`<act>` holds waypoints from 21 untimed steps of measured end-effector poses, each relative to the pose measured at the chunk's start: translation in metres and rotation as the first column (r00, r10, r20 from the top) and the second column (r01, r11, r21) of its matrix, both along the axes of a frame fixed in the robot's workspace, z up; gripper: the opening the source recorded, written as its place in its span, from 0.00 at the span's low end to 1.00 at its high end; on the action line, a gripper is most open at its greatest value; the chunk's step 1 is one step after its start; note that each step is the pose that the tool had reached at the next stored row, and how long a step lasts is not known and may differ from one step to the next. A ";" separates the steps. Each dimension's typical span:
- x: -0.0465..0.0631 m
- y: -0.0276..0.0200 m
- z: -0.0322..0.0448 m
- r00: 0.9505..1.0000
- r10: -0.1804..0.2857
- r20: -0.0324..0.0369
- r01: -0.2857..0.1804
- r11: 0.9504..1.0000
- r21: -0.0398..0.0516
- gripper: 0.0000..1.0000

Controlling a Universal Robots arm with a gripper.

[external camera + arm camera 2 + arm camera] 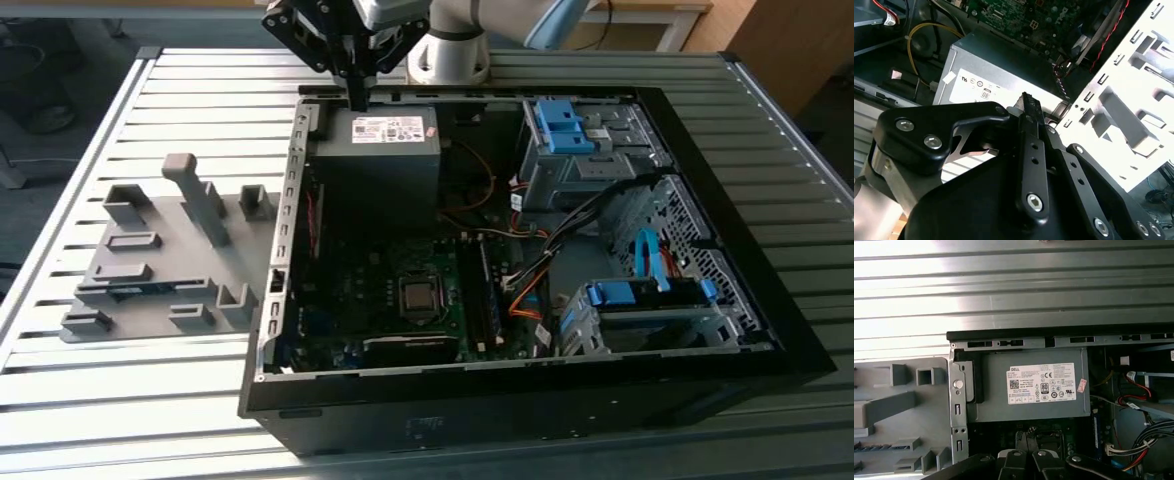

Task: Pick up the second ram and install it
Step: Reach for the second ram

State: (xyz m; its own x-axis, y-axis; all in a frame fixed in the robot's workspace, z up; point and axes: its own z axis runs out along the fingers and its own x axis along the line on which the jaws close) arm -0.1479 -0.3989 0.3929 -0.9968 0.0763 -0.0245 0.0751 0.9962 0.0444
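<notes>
The second ram [138, 290] is a thin blue-green stick lying in a slot of the grey holder plate [160, 260] at the exterior view's left, beside the open computer case [534, 260]. In the first wrist view the ram [874, 447] shows as a bluish strip in the holder [899, 405]. My gripper [358, 98] hangs over the case's far edge, above the grey power supply [380, 140], well away from the ram. Its black fingers [1029, 107] are pressed together, shut, with nothing seen between them. My gripper [1029, 460] points toward the power supply [1029, 385].
The case lies open on a slatted metal table [134, 400]. Inside are the green motherboard [387, 290], bundles of cables [534, 250] and drive cages with bright blue latches [561, 125]. The case's metal side wall [283, 250] stands between the holder plate and the motherboard.
</notes>
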 end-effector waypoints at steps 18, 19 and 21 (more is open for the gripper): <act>-0.007 0.0000 -0.0008 1.000 0.000 0.000 0.000 1.000 0.000 0.11; -0.008 0.0000 -0.0008 1.000 0.000 0.000 0.000 1.000 0.000 0.11; -0.008 0.0000 -0.0010 1.000 0.000 0.000 0.000 1.000 0.000 0.11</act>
State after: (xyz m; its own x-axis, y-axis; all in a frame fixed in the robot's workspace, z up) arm -0.1561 -0.3989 0.3919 -0.9968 0.0762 -0.0245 0.0751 0.9962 0.0444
